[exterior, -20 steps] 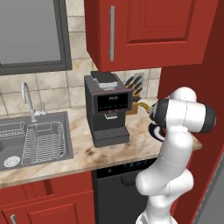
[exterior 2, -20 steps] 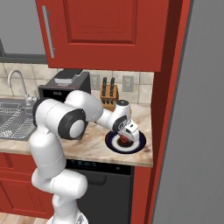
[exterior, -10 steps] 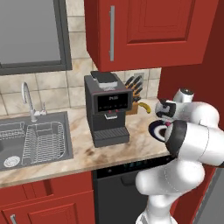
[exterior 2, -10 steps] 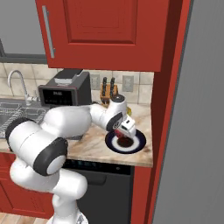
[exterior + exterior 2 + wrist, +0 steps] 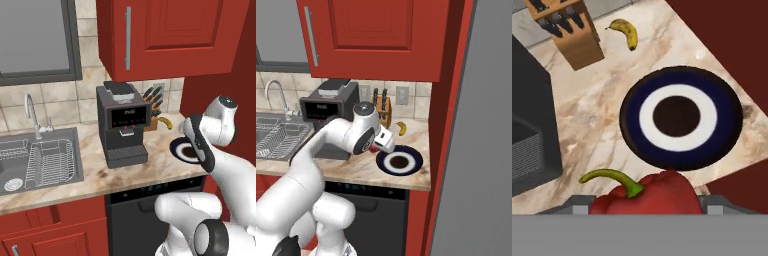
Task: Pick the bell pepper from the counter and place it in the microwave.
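The hand view shows the bell pepper (image 5: 647, 195) clamped between the gripper (image 5: 646, 204) fingers above the counter (image 5: 597, 125), while the right base view mostly hides it.

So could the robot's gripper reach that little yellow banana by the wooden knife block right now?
Probably not: the gripper is shut on the glossy red bell pepper, so its fingers are full. The yellow banana lies bare on the marbled counter beside the wooden knife block.

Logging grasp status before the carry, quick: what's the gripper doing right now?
Gripper: shut on the bell pepper, lifted above the counter beside the plate.
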Tool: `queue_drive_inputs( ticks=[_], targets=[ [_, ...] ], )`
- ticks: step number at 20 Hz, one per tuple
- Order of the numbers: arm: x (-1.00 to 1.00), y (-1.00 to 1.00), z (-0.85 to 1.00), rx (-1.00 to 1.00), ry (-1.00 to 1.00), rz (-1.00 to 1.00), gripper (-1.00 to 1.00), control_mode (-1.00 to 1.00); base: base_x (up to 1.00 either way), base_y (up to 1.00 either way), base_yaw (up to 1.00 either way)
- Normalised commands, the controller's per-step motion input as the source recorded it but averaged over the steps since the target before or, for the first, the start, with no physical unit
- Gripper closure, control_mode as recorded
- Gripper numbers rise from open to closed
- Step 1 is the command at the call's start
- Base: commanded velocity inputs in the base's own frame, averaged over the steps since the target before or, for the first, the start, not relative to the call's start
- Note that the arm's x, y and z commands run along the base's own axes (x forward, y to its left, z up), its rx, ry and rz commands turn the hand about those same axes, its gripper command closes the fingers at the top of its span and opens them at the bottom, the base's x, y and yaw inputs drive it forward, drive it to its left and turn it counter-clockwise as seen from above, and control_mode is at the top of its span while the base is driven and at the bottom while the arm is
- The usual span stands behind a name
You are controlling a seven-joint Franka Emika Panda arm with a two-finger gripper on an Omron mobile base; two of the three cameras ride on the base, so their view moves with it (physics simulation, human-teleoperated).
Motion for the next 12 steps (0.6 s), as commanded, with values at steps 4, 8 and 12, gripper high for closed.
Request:
queue_drive_inputs(
  ticks=[4,8,12],
  targets=[
    [-0.84,0.27,1.00,0.00,-0.10,0.13,1.00,-1.00,0.00,0.00,0.00],
    [-0.87,0.22,1.00,0.00,-0.08,0.18,1.00,-1.00,0.00,0.00,0.00],
    [-1.00,0.27,0.96,-0.02,-0.05,0.20,1.00,-1.00,0.00,0.00,0.00]
  ],
)
